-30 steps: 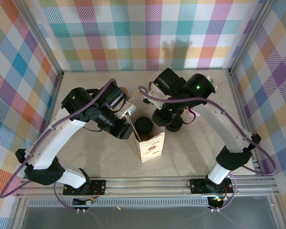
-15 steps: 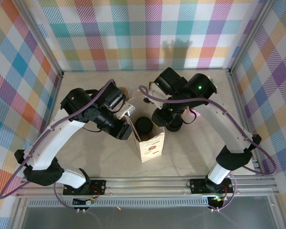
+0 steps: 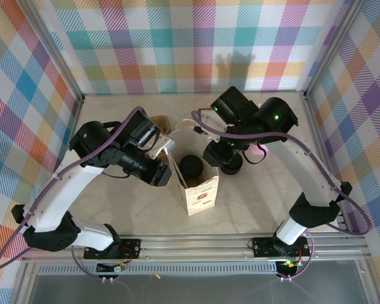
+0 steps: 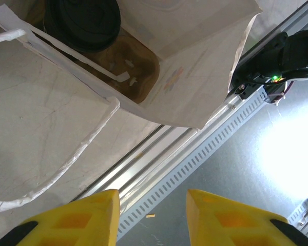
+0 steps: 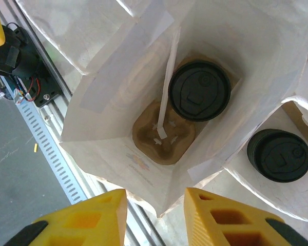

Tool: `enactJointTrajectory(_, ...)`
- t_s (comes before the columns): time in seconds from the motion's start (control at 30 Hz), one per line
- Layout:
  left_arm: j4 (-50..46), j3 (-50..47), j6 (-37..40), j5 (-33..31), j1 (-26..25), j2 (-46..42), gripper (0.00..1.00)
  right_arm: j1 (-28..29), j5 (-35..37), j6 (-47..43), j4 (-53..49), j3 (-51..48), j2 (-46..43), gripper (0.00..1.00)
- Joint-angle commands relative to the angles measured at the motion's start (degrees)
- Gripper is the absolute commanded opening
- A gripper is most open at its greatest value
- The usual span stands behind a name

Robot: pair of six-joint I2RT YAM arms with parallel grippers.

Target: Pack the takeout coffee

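Fingers of the right gripper (image 5: 155, 207) stand apart with nothing between them, hovering over the mouth of the white paper bag (image 5: 105, 84). Straight below, down inside the bag, sits the takeout coffee (image 5: 199, 91), black lid up, seated in one pocket of a brown cardboard carrier (image 5: 161, 136). The pocket beside it is empty, and a thin white paper strip hangs down across it.

On the bag's other side, the left gripper (image 4: 153, 205) is spread too and grips nothing. It waits beside the bag near the loose handle loop (image 4: 100, 125), which sticks out from the bag's rim. Just outside the bag another black-lidded cup stands on the table.

To my eye the main job looks done: the cup is in the bag, upright, with no claw on it. What may be left is drawing both arms clear, and perhaps tidying the bag's top.
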Motion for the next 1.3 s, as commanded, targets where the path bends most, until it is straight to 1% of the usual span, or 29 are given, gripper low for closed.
enactJointTrajectory(0.0,1.3,-0.7,-0.4,-1.0,-0.8,-1.4,0.39,0.4,0.0,0.0,-0.5,2.1,-1.2,0.36)
enactJointTrajectory(0.13,2.7,-0.5,-0.5,-2.0,-0.7,-1.7,0.39,0.4,-0.3,0.2,0.9,4.4,-1.3,0.38)
enactJointTrajectory(0.27,4.8,-0.5,-1.4,-3.7,-0.6,-2.3,0.39,0.4,0.5,0.4,5.3,4.8,-2.8,0.4)
enactJointTrajectory(0.37,6.5,-0.1,-2.0,-5.5,-0.3,-2.8,0.39,0.4,2.9,2.8,11.3,2.8,-5.3,0.41)
enactJointTrajectory(0.47,8.0,1.2,-2.7,-7.5,0.2,-3.1,0.39,0.4,5.9,3.7,19.8,-2.0,-9.3,0.43)
enactJointTrajectory(0.6,9.4,4.2,-4.4,-9.5,2.5,-2.4,0.4,0.4,10.3,4.5,32.4,-10.0,-14.9,0.49)
enactJointTrajectory(0.67,10.5,5.5,-5.2,-10.5,4.1,-2.1,0.41,0.4,12.2,4.4,36.9,-12.6,-16.6,0.52)
enactJointTrajectory(0.77,13.2,6.3,-6.3,-12.3,7.3,-2.3,0.42,0.3,16.3,3.8,40.0,-13.4,-16.8,0.54)
enactJointTrajectory(0.87,17.0,5.7,-6.7,-14.3,10.4,-2.8,0.45,-0.6,22.3,3.4,39.4,-11.9,-14.6,0.58)
enactJointTrajectory(0.97,21.0,4.0,-6.2,-15.8,13.0,-3.1,0.5,-3.8,27.4,6.4,36.2,-7.7,-10.7,0.62)
enactJointTrajectory(1.0,22.1,3.6,-5.9,-16.0,13.6,-3.0,0.53,-5.5,27.2,8.3,35.0,-6.4,-9.4,0.62)
enactJointTrajectory(1.03,23.5,3.2,-5.1,-15.7,14.1,-2.6,0.55,-8.5,25.4,10.8,34.0,-5.5,-8.4,0.63)
enactJointTrajectory(1.13,25.4,4.0,-3.3,-13.2,15.8,-0.1,0.59,-16.8,17.8,17.8,32.8,-5.4,-6.0,0.65)
enactJointTrajectory(1.27,25.8,7.6,-3.2,-9.7,18.2,5.6,0.6,-22.2,14.0,20.8,31.0,-4.9,-1.5,0.69)
